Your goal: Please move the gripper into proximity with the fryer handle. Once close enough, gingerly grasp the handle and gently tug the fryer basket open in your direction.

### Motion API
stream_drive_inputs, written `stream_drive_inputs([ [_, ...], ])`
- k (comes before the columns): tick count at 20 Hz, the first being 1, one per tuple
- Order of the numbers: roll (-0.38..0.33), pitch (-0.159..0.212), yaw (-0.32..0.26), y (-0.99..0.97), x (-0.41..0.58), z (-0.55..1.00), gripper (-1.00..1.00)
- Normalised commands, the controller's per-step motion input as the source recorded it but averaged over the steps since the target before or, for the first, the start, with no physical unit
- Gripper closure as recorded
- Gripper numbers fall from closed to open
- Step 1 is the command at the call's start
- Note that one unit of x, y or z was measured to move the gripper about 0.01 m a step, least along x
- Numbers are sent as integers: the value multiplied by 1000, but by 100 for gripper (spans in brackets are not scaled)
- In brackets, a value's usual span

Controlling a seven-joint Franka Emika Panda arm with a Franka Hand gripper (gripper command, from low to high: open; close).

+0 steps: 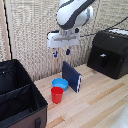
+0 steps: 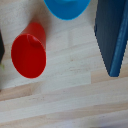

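While the soft black case (image 1: 17,97) with its fabric dividers fills the exterior view's left, lying open on the pale wooden table (image 1: 95,100), the smaller things sit just to its right. A red cup (image 1: 57,94) of smooth plastic stands upright near the case's corner, round-mouthed and slightly tapered; in the wrist view it appears as a bright red cylinder seen from above. Close behind it rests a shallow blue bowl (image 1: 60,82), round and glossy. Next to the bowl a flat dark blue slab (image 1: 71,76), rectangular with a paler edge, stands on its side, leaning slightly.

Above these, well clear of the table, hangs the gripper (image 1: 61,52), carried by a flat white block on the bulky, rounded white arm (image 1: 72,15). Its two short blue-tipped fingers (image 1: 68,51) point down with a wide gap between them, parted and holding nothing.

At the exterior view's right stands the fryer (image 1: 109,52), a boxy black plastic appliance with a glossy top that catches light. The fryer basket (image 1: 102,62) forms its lower front and sits flush with the body. The fryer handle (image 1: 102,57), a short black bar, juts from the middle of that face. The gripper is well apart from it, higher and toward the exterior view's left. The table shows long plank seams and a faint grain.
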Motion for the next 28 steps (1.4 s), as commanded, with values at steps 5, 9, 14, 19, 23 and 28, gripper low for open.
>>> stream_drive_inputs([
  [5,-18,-15,-369,-18,33,181,-100],
  [9,-19,0,-375,-26,24,153,-100],
  [14,-20,0,-375,-20,22,66,-100],
  [19,-182,0,-337,-1,76,29,-100],
  [23,-331,0,-231,-6,79,4,-100],
  [28,-375,-6,-131,-39,-24,-50,-100],
])
